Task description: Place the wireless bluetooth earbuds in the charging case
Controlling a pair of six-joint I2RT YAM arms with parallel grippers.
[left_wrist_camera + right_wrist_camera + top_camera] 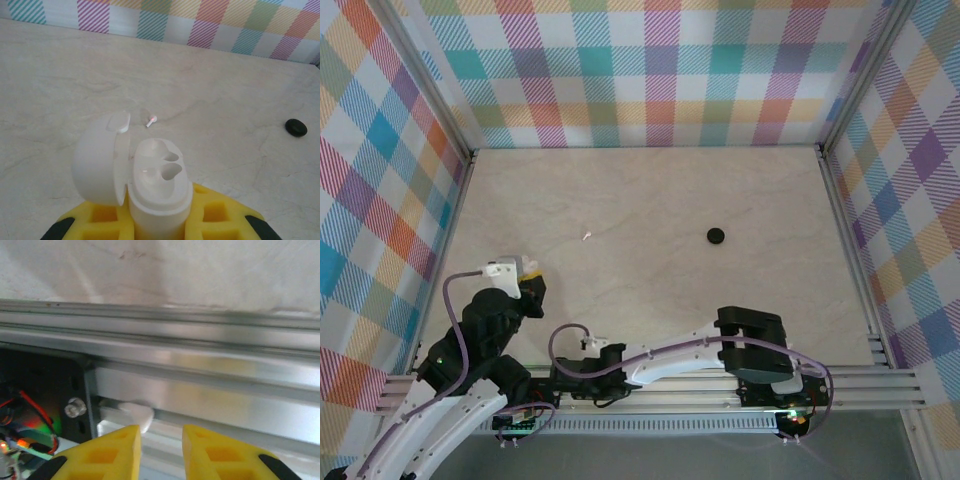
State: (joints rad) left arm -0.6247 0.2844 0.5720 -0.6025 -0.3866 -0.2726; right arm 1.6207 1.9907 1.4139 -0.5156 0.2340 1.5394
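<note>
The left gripper (pixel 160 216) is closed around the lower body of a white charging case (pixel 159 175), with a yellow finger (pixel 97 217) pressed against each side. The case stands upright with its lid (pixel 100 160) swung open to the left, and its two sockets are bare. In the top view this gripper (pixel 527 274) sits over the near left part of the desk (pixel 650 190).

One white earbud (pixel 151 120) lies on the desk beyond the open case, well apart from it. From above, the earbud (pixel 587 236) is in the middle left area. A black round object (pixel 716 236) rests on the desk to the right of the earbud, well apart from it, and it also appears at the right edge of the left wrist view (pixel 296 127).

The right arm (pixel 670 362) lies folded across the near edge. Its gripper (pixel 161 436) has its yellow fingers parted with a gap between them and nothing held. It points at the metal rail (pixel 210 370). A small white piece (pixel 139 415) sits in the rail's groove just beyond the left fingertip; I cannot tell what it is.
</note>
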